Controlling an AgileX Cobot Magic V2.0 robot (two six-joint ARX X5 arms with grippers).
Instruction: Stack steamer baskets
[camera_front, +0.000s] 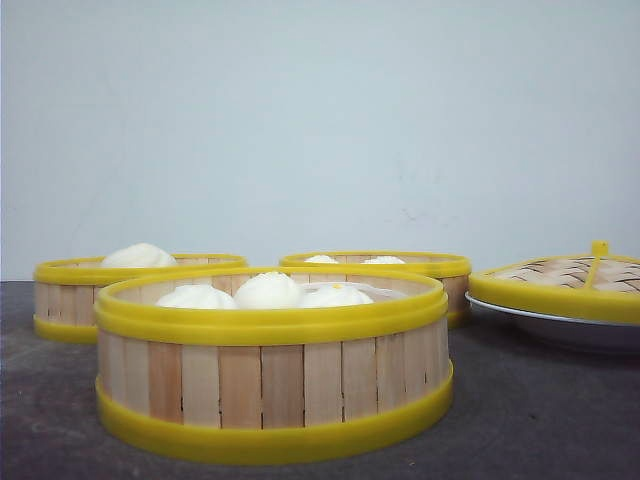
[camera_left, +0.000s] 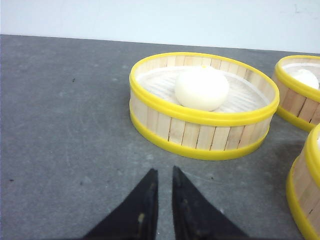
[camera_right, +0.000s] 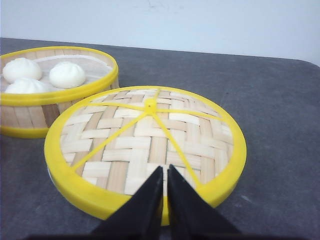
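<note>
Three steamer baskets stand on the dark table, none stacked. The nearest basket (camera_front: 270, 385) holds white buns, another basket (camera_front: 65, 290) is at the back left, and a third basket (camera_front: 445, 272) is behind the middle. No gripper shows in the front view. In the left wrist view my left gripper (camera_left: 162, 171) hovers above bare table just short of a basket (camera_left: 200, 132) holding one bun. Its fingers are together with a thin slit and hold nothing. My right gripper (camera_right: 165, 168) is shut and empty above the near rim of the woven lid (camera_right: 145, 142).
The woven lid (camera_front: 570, 285) with its yellow rim rests on a white plate (camera_front: 560, 328) at the right. A basket with three buns (camera_right: 55, 95) stands just beyond the lid. Two further baskets (camera_left: 300, 90) (camera_left: 306, 192) edge the left wrist view.
</note>
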